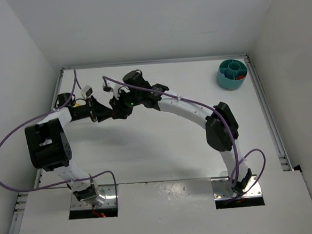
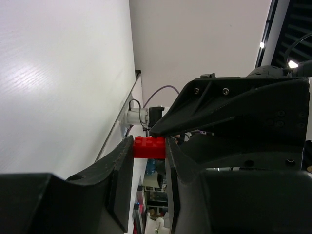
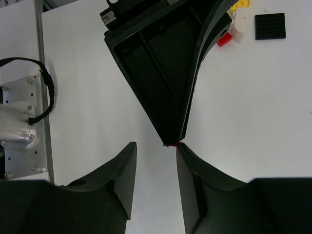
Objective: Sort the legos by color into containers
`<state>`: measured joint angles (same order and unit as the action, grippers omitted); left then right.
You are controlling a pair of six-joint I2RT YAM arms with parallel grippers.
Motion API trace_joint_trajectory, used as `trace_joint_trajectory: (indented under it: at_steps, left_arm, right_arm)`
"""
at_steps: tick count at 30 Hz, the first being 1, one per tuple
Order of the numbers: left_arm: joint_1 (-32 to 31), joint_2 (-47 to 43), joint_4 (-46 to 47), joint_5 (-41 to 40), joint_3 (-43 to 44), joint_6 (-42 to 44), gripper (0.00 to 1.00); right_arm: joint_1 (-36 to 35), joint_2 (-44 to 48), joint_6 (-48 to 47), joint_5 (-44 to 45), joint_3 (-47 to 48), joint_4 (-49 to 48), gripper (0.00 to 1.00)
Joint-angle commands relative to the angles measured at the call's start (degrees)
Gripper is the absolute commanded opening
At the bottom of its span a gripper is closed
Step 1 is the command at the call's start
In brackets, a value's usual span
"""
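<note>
**Red brick pinched in the left gripper, well to the left of the teal tub**

The left gripper [image 2: 149,152] has its jaws clenched on a red brick [image 2: 149,145], held right at the fingertips. It stands tip to tip with the right gripper [image 3: 156,148], whose jaws are parted with nothing between them; the brick sits just at the tip of one finger. Both grippers are well apart from the teal tub [image 1: 226,84]. One red piece [image 1: 240,78] lies in the tub compartment on the side away from the grippers. Beyond the grippers, farther still from the tub, a black plate [image 3: 270,25], a cream brick [image 3: 241,29], a small red brick [image 3: 224,40] and a yellow piece [image 3: 241,4] lie clustered on the table [image 1: 163,148].
</note>
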<state>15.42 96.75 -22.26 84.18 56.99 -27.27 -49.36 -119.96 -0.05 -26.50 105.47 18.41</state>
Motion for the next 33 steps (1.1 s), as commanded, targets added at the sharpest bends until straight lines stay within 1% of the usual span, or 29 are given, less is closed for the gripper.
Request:
trace_joint_trajectory:
  at_steps: [1, 4, 6, 11, 14, 22, 23, 26, 27, 28, 29, 30, 32, 33]
  left_arm:
    - [0.2, -1.6, 0.3, 8.1, -0.1, -0.1, 0.14]
    - [-0.3, -2.1, 0.3, 8.1, -0.7, -0.1, 0.14]
    - [-0.8, -2.6, 0.3, 8.1, -0.7, -0.1, 0.14]
    - [-0.8, -3.7, 0.3, 8.1, -0.7, -0.1, 0.14]
    - [-0.8, -4.2, 0.3, 8.1, -1.2, -0.1, 0.14]
    - [-0.8, -5.3, 0.3, 8.1, -1.7, -0.1, 0.14]
    - [-0.8, -5.3, 0.3, 8.1, -1.7, -0.1, 0.15]
    - [-0.8, -5.3, 0.3, 8.1, -1.7, -0.1, 0.15]
    - [-0.8, -5.3, 0.3, 8.1, -1.7, -0.1, 0.15]
    - [-0.8, -5.3, 0.3, 8.1, -1.7, -0.1, 0.15]
    - [-0.8, -5.3, 0.3, 8.1, -1.7, -0.1, 0.15]
    - [-0.8, -5.3, 0.3, 8.1, -2.2, -0.1, 0.17]
    - [-1.4, -5.3, 0.3, 8.1, -2.2, -0.6, 0.17]
    - [-1.4, -5.3, 0.3, 8.1, -2.2, -0.6, 0.18]
  right_arm:
    - [-0.7, -0.3, -0.5, -0.7, 2.5, -2.2, 0.38]
    - [-0.7, -0.8, -0.5, -0.1, 2.5, -2.2, 0.37]
    - [-1.3, -0.8, -0.5, -0.1, 2.5, -2.2, 0.34]
    - [-1.3, -0.8, -0.5, 0.9, 2.5, -2.2, 0.34]
    - [-1.3, -0.8, -0.5, 2.1, 2.5, -2.2, 0.36]
    - [-1.3, -0.8, -0.5, 4.5, 2.0, -2.2, 0.36]
    - [-1.3, -0.8, -0.5, 4.5, 2.0, -2.2, 0.36]
    - [-1.3, -0.8, -0.5, 4.5, 2.0, -2.2, 0.30]
    - [-1.3, -0.8, -0.5, 4.5, 2.0, -2.2, 0.25]
    - [-1.3, -0.8, -0.5, 4.5, 2.0, -2.7, 0.22]
    - [-1.3, -0.8, -0.5, 4.5, 2.0, -2.7, 0.20]
    - [-1.3, -0.8, -0.5, 4.5, 2.0, -2.7, 0.19]
    - [-0.7, -0.8, -0.5, 5.1, 2.0, -3.2, 0.18]
    - [-0.7, -0.8, 0.1, 5.1, 2.0, -3.2, 0.15]
